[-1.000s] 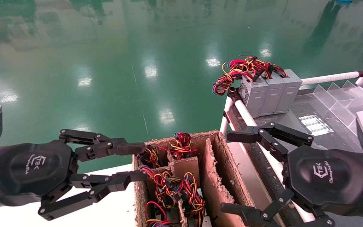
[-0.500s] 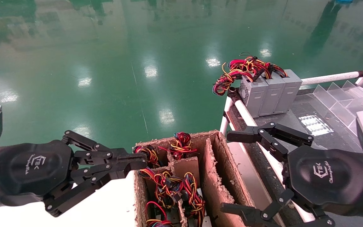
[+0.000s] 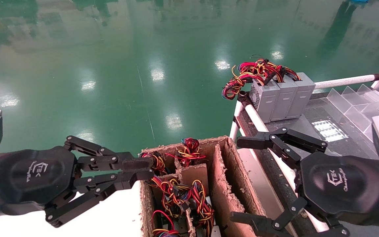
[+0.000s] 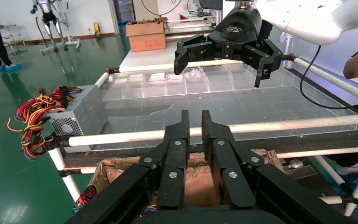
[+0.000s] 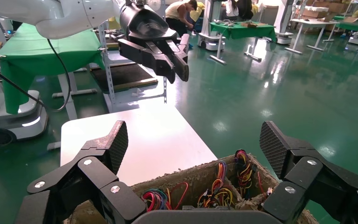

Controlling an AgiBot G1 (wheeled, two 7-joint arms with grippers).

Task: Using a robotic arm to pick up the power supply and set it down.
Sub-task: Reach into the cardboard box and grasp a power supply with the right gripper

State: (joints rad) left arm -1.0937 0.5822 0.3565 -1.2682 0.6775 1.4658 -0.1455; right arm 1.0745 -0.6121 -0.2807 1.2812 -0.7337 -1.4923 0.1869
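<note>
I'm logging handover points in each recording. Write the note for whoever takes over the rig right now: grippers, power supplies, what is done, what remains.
Left gripper: nearly shut, holding nothing, at the far-left corner of the cardboard carton.
Right gripper: wide open, empty, over the carton's right side.
Power supplies: three grey units stand side by side at the rack's far corner, wires on top. More wire bundles fill the carton's compartments; the units under them are hidden.
Done: three units appear placed.
Left: pick the next unit from the carton and set it on the rack.
</note>
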